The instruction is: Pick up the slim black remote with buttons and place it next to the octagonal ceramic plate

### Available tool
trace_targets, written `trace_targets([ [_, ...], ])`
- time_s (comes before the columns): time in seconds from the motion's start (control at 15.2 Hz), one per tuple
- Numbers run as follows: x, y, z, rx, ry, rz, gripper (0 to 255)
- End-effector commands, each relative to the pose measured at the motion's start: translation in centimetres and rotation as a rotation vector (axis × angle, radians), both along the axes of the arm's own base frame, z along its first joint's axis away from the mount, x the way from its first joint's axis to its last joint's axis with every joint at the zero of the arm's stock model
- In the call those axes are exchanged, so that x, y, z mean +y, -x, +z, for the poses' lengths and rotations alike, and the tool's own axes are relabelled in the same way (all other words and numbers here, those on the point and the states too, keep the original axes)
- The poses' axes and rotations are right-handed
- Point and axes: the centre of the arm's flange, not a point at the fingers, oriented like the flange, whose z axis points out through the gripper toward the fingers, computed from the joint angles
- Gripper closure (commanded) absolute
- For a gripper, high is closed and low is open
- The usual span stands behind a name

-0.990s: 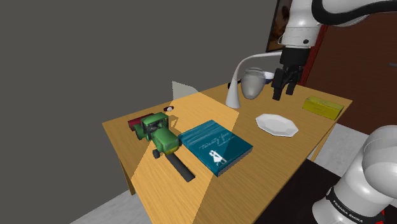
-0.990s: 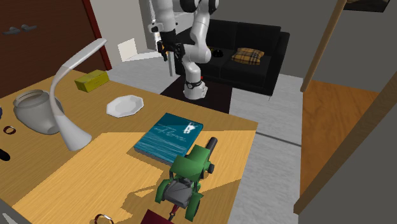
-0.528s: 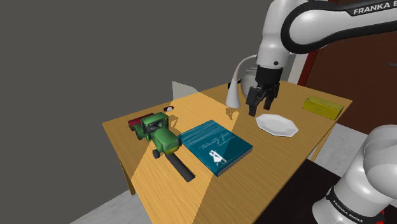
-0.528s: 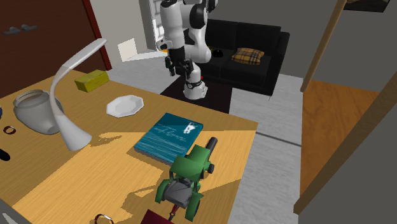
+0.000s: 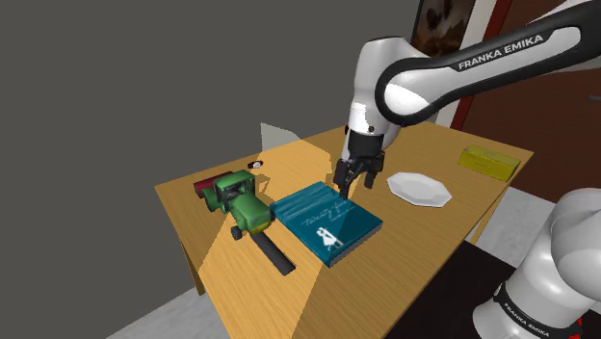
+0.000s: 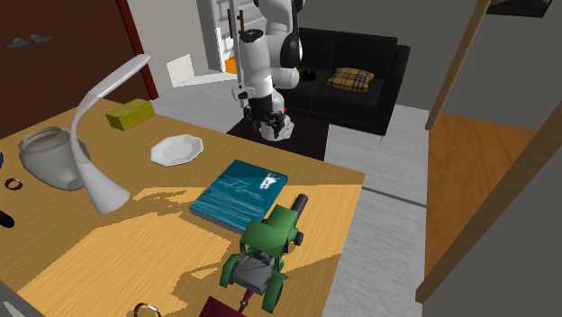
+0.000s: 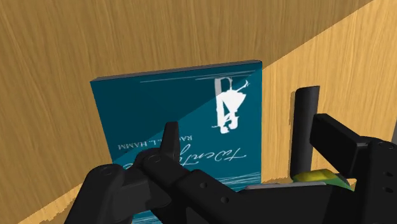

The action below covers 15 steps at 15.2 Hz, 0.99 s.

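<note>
Your arm point(image 5: 414, 82) is glossy white, with rounded links and dark bands at the joints. White FRANKA EMIKA lettering point(image 5: 508, 51) runs along one band, and again at the shoulder view's 5 o'clock. Your gripper point(image 5: 349, 181) is all black and blocky, with small round recesses.

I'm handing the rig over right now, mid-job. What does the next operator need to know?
Gripper: open, empty, above the teal book, at its edge nearer the plate.
Remote: flat on the table between the green tractor and the book, not yet grasped.
Plate: white, on the table beyond the book.
Done: nothing picked up.
Left: reach the remote, grasp, lift, set it beside the plate.
</note>
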Motion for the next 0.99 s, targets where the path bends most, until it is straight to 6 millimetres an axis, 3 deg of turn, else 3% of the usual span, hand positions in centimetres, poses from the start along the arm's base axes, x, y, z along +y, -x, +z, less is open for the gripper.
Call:
trace_targets([
  [0.0, 1.9, -0.9, -1.7, -0.004, -0.002, -0.003, 0],
  [0.92, 13.5, -9.0, -13.2, -0.023, -0.009, -0.02, 0],
])
